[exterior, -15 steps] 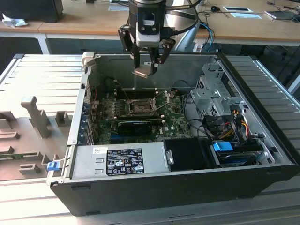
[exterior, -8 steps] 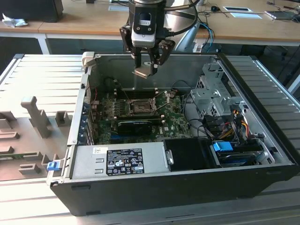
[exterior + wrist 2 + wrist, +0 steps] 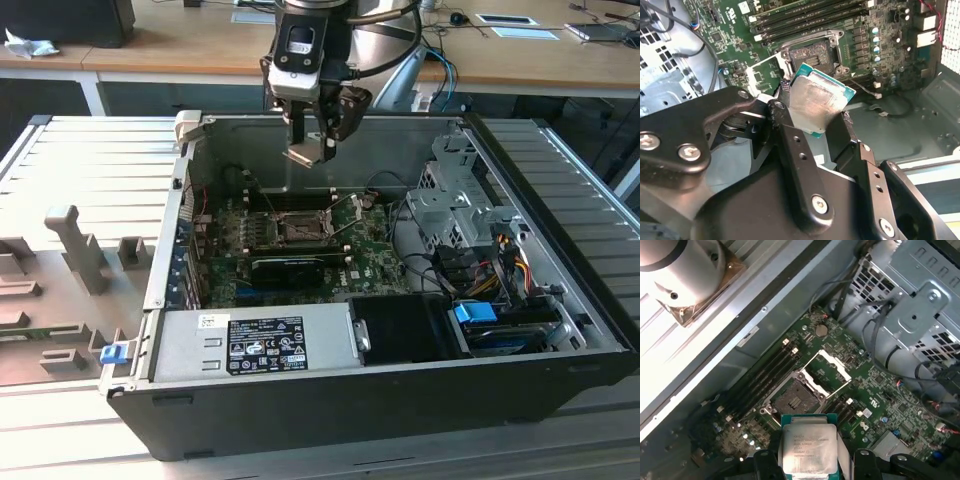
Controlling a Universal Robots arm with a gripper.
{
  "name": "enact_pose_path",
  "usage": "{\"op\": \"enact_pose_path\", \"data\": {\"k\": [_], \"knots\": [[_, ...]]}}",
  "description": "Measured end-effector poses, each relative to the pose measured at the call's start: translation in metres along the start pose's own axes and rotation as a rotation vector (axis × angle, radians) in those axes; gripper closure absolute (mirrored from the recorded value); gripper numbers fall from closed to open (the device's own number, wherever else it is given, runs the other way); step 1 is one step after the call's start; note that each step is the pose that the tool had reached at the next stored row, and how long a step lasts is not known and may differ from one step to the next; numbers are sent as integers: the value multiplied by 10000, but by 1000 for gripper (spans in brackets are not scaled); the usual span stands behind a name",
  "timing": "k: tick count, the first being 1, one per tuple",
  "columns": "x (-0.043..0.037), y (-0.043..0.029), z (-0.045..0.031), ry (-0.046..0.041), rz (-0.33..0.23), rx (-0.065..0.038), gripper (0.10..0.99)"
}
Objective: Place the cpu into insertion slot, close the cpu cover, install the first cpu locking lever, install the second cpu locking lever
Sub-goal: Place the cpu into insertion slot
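Tool [image 3: 312, 150]: mine, clamped on the cpu [image 3: 807, 450], held by two opposite edges above the open computer case [image 3: 300, 400] | insertion slot [image 3: 795, 397]: bare on the motherboard [image 3: 875, 405], under the cpu | cpu cover [image 3: 839, 365]: flipped open beside the slot.

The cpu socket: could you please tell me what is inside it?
Nothing: the socket shows bare contacts, the cpu cover raised open beside it. The cpu, held in the gripper, hides its near corner in the second wrist view.
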State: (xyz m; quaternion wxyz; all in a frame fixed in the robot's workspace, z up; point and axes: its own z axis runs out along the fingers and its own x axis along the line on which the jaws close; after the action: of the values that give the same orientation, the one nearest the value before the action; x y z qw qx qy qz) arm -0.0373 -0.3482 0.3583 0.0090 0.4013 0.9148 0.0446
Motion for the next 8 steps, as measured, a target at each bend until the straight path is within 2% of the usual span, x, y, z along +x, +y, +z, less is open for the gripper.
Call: {"op": "enact_pose_path", "data": {"k": [8], "knots": [[0, 0, 2, -86, 965, -19, 557]]}}
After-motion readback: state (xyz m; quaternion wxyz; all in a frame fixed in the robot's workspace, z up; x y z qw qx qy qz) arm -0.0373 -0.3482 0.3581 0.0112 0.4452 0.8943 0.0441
